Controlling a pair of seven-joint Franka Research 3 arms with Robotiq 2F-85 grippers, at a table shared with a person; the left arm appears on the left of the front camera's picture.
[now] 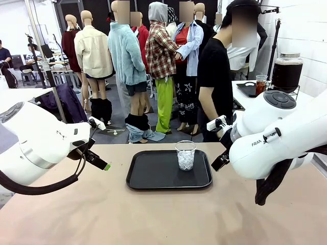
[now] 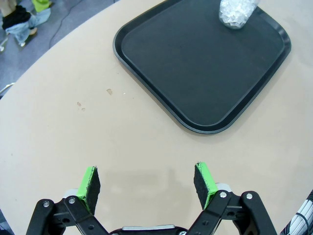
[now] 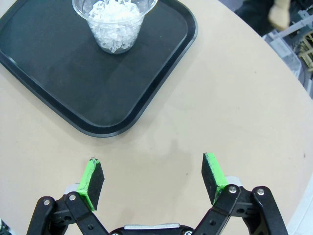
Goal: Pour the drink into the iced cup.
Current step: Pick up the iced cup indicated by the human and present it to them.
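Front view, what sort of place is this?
Probably a robot lab staged as a drink station: left gripper and right gripper open over a table, a black tray holding an iced cup, a jar of dark drink farther back.

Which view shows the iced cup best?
The right wrist view: the iced cup is close, its ice chunks distinct. The front view shows the whole cup small; the left wrist view catches its lower part.
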